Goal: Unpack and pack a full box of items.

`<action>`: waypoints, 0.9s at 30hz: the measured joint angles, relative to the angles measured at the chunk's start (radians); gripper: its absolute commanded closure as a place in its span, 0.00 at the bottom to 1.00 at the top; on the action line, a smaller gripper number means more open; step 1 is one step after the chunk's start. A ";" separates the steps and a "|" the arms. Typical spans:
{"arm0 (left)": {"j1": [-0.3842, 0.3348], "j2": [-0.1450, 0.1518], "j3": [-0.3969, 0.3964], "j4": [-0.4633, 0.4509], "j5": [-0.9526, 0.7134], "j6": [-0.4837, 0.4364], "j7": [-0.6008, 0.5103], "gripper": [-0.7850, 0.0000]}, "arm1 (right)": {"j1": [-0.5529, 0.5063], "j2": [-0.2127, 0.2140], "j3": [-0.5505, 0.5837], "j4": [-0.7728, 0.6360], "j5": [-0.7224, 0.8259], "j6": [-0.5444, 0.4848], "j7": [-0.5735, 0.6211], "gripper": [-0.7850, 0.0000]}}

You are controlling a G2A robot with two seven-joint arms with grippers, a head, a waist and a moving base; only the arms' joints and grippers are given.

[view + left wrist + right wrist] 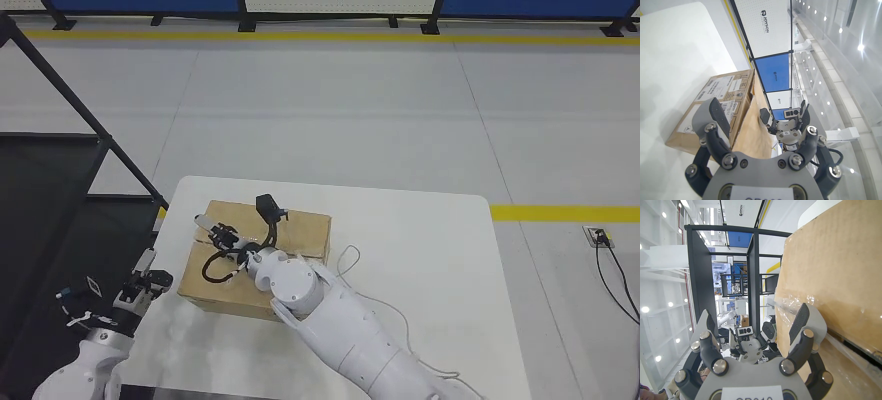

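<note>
A taped cardboard box (300,232) sits on the left part of a white table (430,290). The right gripper (755,311) hangs over its top, fingers spread wide (one close by the tape). The left gripper (761,107), likewise spread, is near the box's side.

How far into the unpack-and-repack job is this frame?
Done: nothing visible; the cardboard box sits shut on the table, clear tape over its top seam. In hand: the right pincer hangs open at that taped top, the left pincer open beside the labelled side. Left: opening it, unpacking, repacking.
</note>
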 measured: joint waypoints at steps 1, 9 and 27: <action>-0.013 0.000 0.011 0.011 0.011 0.002 0.001 0.00 | 0.001 0.000 0.003 0.002 -0.002 0.005 0.003 0.00; -0.054 0.000 0.047 0.050 0.033 -0.005 -0.023 0.00 | -0.031 0.014 0.042 -0.052 -0.051 0.042 0.018 0.62; -0.041 0.001 0.056 0.024 0.037 -0.006 -0.019 0.00 | -0.079 0.047 0.106 -0.207 -0.189 0.392 0.084 1.00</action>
